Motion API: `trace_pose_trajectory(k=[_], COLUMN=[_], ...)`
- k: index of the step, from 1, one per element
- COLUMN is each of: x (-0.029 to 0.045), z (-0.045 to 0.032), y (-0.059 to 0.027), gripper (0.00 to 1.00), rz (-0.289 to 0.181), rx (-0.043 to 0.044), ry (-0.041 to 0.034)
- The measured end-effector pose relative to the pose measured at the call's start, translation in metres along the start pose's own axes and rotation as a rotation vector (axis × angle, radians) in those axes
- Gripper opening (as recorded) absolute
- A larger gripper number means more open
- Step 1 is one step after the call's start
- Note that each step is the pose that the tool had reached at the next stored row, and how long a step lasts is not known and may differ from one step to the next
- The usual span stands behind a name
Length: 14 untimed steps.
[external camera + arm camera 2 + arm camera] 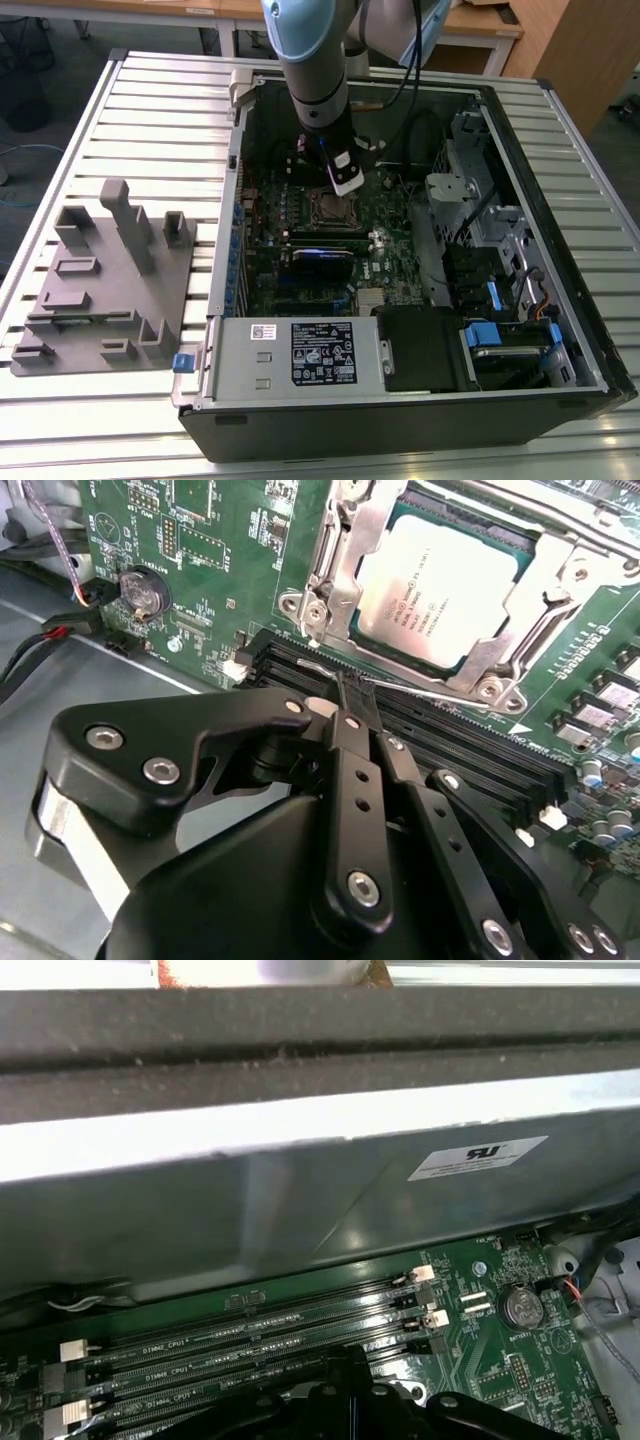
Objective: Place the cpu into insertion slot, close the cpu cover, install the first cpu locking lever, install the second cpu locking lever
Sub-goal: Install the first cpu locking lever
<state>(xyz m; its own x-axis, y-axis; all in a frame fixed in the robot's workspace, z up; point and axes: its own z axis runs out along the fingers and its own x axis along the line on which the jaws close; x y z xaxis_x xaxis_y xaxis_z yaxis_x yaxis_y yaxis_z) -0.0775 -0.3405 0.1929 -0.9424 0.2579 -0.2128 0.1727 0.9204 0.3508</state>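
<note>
The cpu point(440, 585), a silver-grey square chip, lies flat in the insertion slot point(330, 208) on the green board. The cpu cover point(545, 600), a silvery frame with a square window, is folded down around the chip. A thin metal locking lever point(440, 692) runs along the socket's edge beside the memory slots, slightly raised. My black gripper point(352, 702) is shut, and its tip rests right at this lever rod. Another lever rod point(322, 575) lies along an adjoining side of the cover. In the exterior view the gripper point(345, 186) hangs just above the socket.
Long black memory slots point(470, 750) run beside the socket, with a coin battery point(138, 588) further off. The grey case wall point(300, 1200) rises close by. A power supply point(300, 352), drive bays point(500, 300) and cables fill the case. A grey fixture point(110, 280) stands at the exterior view's left.
</note>
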Motion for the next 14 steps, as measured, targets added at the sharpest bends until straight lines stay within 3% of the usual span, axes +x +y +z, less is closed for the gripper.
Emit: trace_pose_trajectory(k=[10,14], x=[0.0006,0.0009], z=[0.0024,0.0039], y=[-0.0009,-0.0015], gripper=[0.10,0.10], rz=[0.013,0.021], rx=[0.0111,0.0250], ry=[-0.0158,-0.0306])
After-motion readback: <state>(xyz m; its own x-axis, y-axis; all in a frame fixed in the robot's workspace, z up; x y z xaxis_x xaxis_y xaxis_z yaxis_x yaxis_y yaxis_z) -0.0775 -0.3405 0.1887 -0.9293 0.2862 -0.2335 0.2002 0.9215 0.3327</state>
